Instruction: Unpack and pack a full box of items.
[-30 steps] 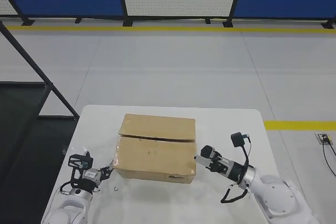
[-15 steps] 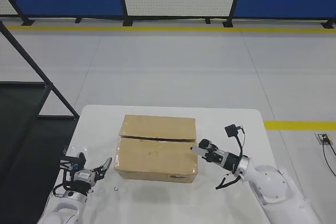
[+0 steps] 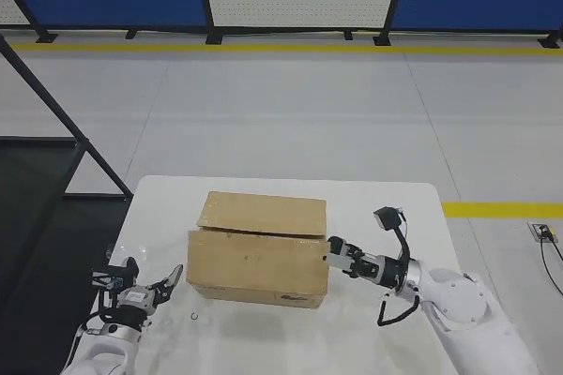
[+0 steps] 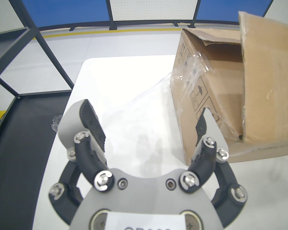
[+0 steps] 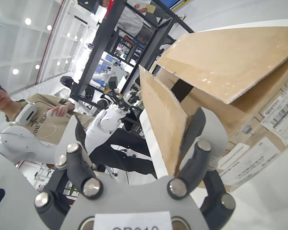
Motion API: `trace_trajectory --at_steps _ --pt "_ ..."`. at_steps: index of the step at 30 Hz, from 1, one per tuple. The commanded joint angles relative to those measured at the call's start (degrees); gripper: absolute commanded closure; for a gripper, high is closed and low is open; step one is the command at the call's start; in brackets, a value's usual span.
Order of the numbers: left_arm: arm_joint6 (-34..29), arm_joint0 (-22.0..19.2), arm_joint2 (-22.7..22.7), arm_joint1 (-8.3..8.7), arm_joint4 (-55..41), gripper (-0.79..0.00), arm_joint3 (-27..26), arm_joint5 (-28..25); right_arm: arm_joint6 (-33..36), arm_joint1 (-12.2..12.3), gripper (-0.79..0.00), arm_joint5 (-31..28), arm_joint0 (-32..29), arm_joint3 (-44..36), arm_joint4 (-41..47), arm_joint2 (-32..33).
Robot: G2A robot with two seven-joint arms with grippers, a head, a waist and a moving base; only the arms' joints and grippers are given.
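Note:
A brown cardboard box stands in the middle of the white table. Its near top flap is lifted along the front, while the far flap lies almost flat. Loose clear tape hangs from the box's left end. My right gripper is at the box's right end, open, with the raised flap's edge between its fingers and resting against one finger. My left gripper hovers open over the table, left of the box, holding nothing.
A black metal rack stands off the table's left side. A small ring-shaped scrap lies on the table near the front left. A crumpled bit of clear tape sits at the table's left edge.
The right gripper shifted slightly up at the box's right end and the near flap rose. The left gripper drew back from the box toward the table's front left corner.

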Motion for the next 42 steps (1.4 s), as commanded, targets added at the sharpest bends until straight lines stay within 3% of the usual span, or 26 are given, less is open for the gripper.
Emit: trace_trajectory --at_steps 1,8,12,21,28,42 --pt "0.13 0.34 -0.11 -0.03 -0.07 -0.785 -0.51 0.02 2.41 0.23 -0.785 -2.0 -0.48 -0.75 2.38 0.57" --pt "-0.14 0.48 -1.25 -0.07 -2.14 -0.785 -1.48 -0.64 11.66 1.44 -0.785 -6.92 -3.45 -5.81 6.68 2.57" --pt "-0.4 1.55 -3.24 0.1 -5.12 -0.785 -3.28 -4.17 15.0 2.08 -0.785 -7.84 -5.23 -8.45 5.1 3.11" --pt "-2.96 5.48 -8.95 1.16 -10.48 -0.785 -5.52 -20.19 15.99 2.8 -0.785 -7.47 -7.44 -9.75 -1.33 1.29" --pt "-5.15 7.33 -11.36 2.01 -9.19 -0.785 -5.37 -29.66 15.02 3.15 -0.785 -7.58 -7.82 -8.73 -2.8 0.39" --pt "-4.82 6.05 -8.8 2.25 -4.82 -0.785 -3.86 -27.35 13.16 3.78 -0.785 -8.13 -7.83 -7.8 -2.79 -0.74"
